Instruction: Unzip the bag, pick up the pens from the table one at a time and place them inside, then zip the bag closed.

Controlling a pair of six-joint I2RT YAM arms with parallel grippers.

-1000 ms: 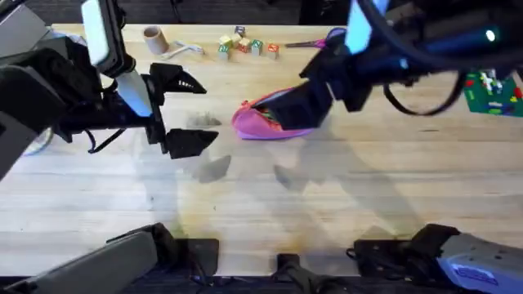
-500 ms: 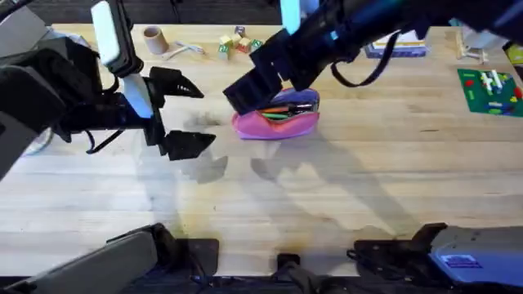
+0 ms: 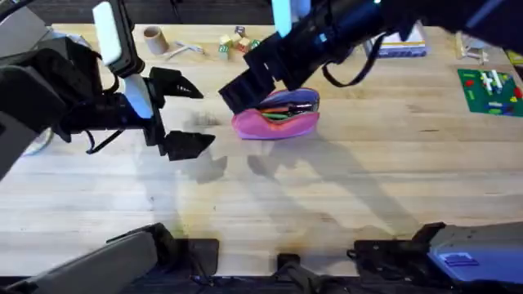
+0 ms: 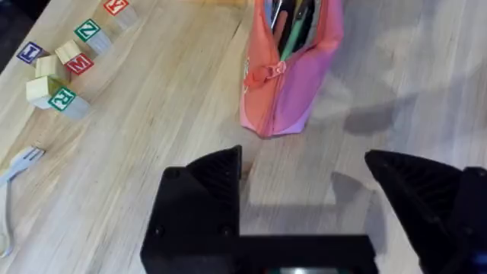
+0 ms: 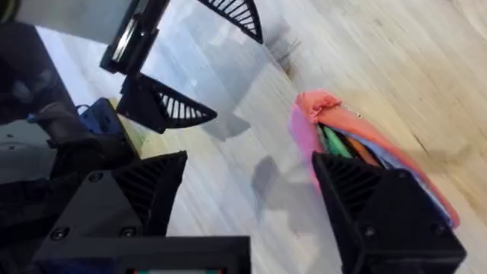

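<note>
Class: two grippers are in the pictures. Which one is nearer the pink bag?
The right gripper, hanging open just above the bag's end. The left gripper, also open, hovers off to the bag's side over bare table.

Overhead view: fixed above the arm bases, looking down and forward across the light wooden plank worktop (image 3: 343,188). Left wrist view: close behind its own black jaws, facing down at the worktop, with the oblong pink fabric pouch (image 4: 293,72) just beyond the jaws. Right wrist view: tilted, nearer, the same pouch (image 5: 358,160) beyond its jaws. All three views share the pouch (image 3: 275,118).
</note>
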